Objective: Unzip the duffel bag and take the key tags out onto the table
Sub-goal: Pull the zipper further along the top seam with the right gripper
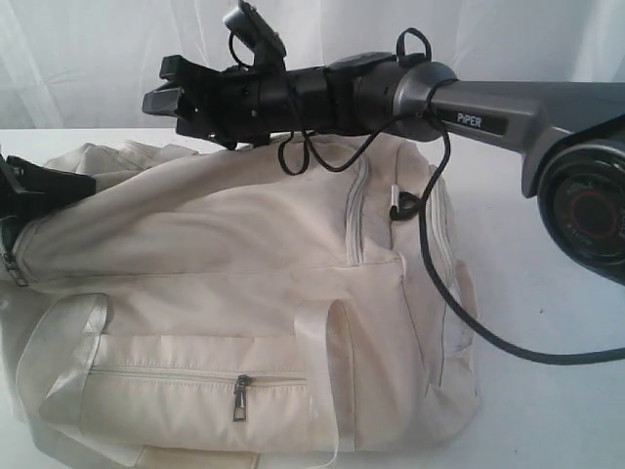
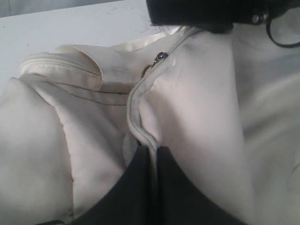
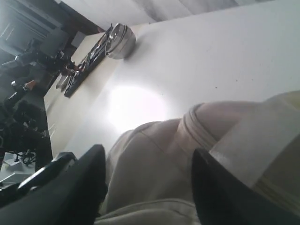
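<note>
A white, softly pleated fabric curtain hangs behind the right gripper, well apart from it, and fills the background across the exterior view. Far ahead of that gripper, in its own wrist view, stands a round, shiny silver metal tin; just beside the tin lies a long, dark, flat tray or rack, holding small items too blurred to name; farther from the gripper than both, a dim cluttered room of dark equipment shows, with its details unclear.
</note>
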### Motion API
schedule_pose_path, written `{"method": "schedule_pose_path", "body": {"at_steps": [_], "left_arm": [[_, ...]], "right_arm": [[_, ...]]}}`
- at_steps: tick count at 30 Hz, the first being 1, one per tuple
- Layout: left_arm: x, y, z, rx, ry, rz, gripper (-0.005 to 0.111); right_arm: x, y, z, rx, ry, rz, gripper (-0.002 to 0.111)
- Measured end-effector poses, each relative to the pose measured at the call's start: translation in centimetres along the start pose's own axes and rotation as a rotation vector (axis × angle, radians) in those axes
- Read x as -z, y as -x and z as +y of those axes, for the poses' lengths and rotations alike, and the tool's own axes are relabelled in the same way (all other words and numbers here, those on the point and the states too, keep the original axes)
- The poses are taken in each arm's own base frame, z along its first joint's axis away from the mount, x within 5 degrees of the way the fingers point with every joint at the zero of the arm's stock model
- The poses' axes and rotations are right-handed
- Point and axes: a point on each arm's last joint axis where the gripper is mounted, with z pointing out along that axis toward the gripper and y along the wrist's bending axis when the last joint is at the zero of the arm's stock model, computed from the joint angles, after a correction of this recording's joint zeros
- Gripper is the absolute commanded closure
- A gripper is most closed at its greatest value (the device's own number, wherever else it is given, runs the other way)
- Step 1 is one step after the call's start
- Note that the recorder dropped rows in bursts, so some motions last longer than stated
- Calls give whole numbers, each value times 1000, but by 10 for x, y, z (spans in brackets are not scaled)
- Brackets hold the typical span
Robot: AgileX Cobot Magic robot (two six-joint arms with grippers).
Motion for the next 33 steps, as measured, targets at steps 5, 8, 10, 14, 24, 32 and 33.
{"method": "schedule_pose_path", "body": {"at_steps": [5, 8, 10, 14, 24, 32, 33], "left_arm": [[0, 0, 0, -3, 0, 0, 107], [0, 0, 0, -10, -2, -1, 107], [0, 0, 0, -13, -4, -1, 107], [0, 0, 0, -16, -4, 0, 107], [0, 0, 0, -20, 0, 1, 107], [0, 0, 0, -22, 0, 1, 107], [0, 0, 0, -22, 0, 1, 107]], "right_arm": [[0, -8, -11, -48, -58, 80, 56], [5, -12, -18, -76, -102, 154, 56], [9, -13, -22, -99, -124, 199, 56], [15, -16, -29, -145, -164, 256, 56], [16, -18, -30, -162, -165, 284, 56], [21, -11, -36, -149, -199, 241, 56], [21, -10, -38, -147, -207, 227, 56]]}}
